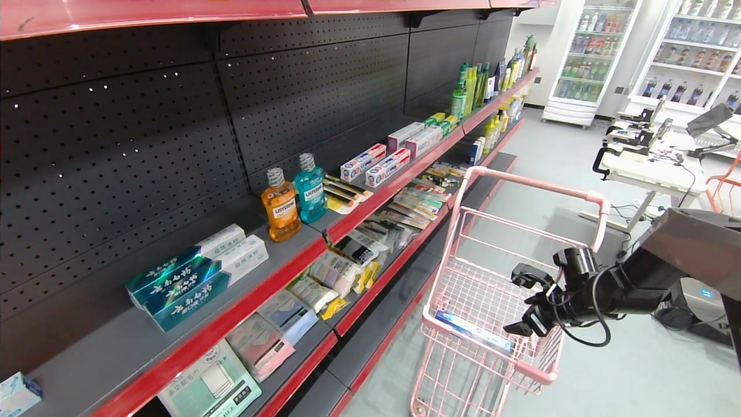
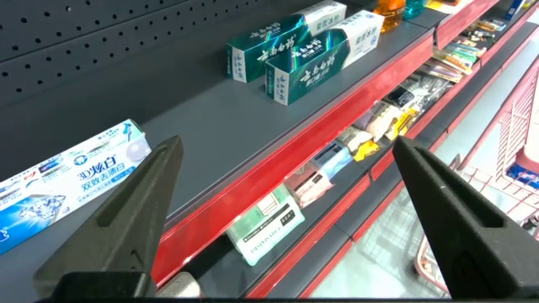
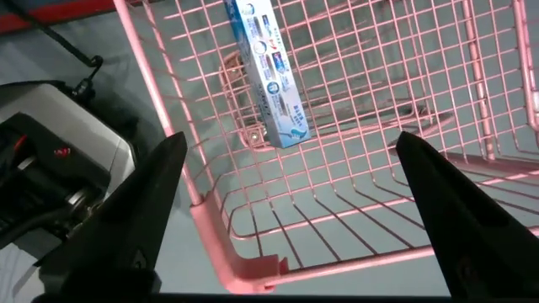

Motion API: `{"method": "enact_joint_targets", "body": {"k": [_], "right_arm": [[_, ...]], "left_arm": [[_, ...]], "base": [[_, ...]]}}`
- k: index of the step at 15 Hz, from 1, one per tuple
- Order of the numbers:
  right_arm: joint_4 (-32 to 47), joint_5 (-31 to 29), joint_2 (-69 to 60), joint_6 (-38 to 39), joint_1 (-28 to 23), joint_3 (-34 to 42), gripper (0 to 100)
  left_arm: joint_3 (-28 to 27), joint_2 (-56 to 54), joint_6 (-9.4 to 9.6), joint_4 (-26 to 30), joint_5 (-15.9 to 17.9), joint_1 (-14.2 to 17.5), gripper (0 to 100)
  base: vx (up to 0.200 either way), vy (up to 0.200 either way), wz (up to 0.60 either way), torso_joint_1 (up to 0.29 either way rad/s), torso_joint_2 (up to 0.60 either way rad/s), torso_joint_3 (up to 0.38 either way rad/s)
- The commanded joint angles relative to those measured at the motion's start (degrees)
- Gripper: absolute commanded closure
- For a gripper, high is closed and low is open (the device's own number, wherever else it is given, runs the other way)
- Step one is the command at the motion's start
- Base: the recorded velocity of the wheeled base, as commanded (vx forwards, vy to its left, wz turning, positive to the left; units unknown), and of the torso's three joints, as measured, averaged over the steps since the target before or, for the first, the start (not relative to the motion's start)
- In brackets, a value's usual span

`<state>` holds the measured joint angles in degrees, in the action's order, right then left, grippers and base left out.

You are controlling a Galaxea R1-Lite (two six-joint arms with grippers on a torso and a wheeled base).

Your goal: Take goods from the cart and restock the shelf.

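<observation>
Your right gripper (image 1: 519,301) hangs wide open at the cart (image 1: 535,186)'s near rim, with the toothpaste box (image 3: 269,71) lying on its wire bottom below. Your left gripper (image 2: 282,215), equally spread, faces the shelf (image 2: 210,126), where a blue box (image 2: 67,181) is cut off by the view's edge.

Pale grey smooth floor (image 1: 637,370), evenly lit, runs down the aisle to the far end. There stands a tall white glass-door cooler cabinet (image 1: 584,58) stocked with bottles. A second white bottle cabinet (image 1: 694,52) is near it, with a strip of white wall (image 1: 634,52) between. Nearer is a white-topped desk (image 1: 654,171) on white legs, cluttered with equipment and cables. Orange-framed chair (image 1: 726,185) just beside it, cut off at the edge.
</observation>
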<state>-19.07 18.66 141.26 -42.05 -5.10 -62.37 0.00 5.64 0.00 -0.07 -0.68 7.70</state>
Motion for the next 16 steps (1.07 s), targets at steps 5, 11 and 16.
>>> {"method": "enact_joint_targets", "body": {"k": [5,11,16], "right_arm": [[0.0,-2.0,1.1,0.0,2.9,-1.9,0],[0.0,-4.4,1.5,0.0,3.2,-2.9,0],[0.0,-4.2,1.6,0.1,2.0,-3.1,0]], "left_arm": [[0.0,0.1,0.00,0.0,0.0,0.0,0],[0.0,0.0,0.00,0.0,0.0,0.0,0],[0.0,0.1,0.09,0.0,0.0,0.0,0]], "base": [[0.000,0.000,0.00,0.000,0.00,0.000],[0.000,0.000,0.00,0.000,0.00,0.000],[0.000,0.000,0.00,0.000,0.00,0.000]]}}
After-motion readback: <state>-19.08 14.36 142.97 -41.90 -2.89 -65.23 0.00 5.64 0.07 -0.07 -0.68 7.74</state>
